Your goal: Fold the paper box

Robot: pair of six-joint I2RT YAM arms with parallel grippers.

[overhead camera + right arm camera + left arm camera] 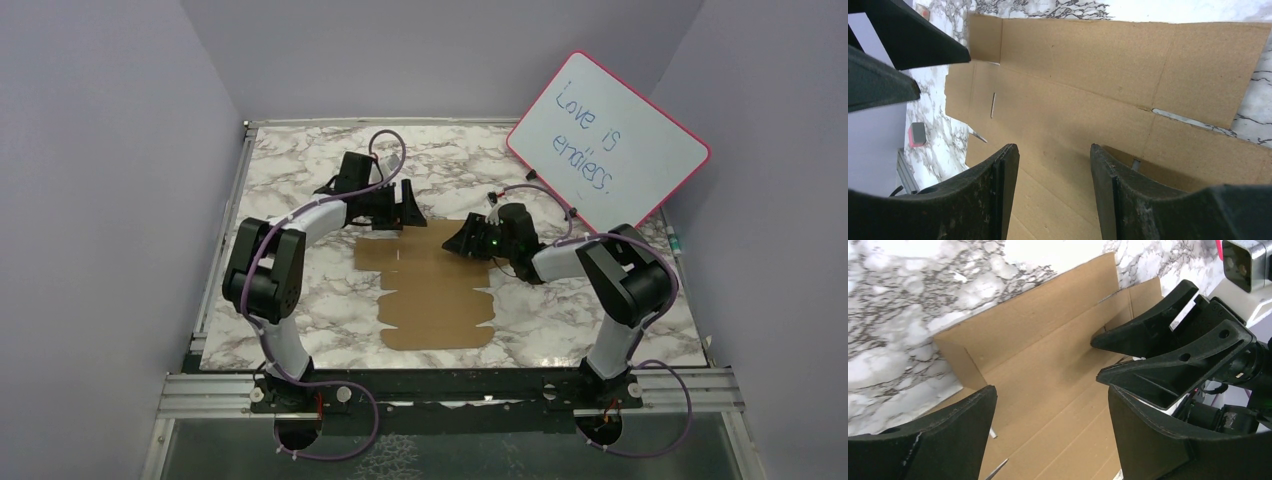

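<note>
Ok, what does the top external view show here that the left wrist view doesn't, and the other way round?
Only the top view: the words "Love is endless." on the pink-rimmed whiteboard, and most of the notched outline of the brown cardboard sheet. Only the left wrist view: the sheet's crease lines close up. Both: the sheet, the white marble tabletop, and the open right gripper at the sheet's far end.
</note>
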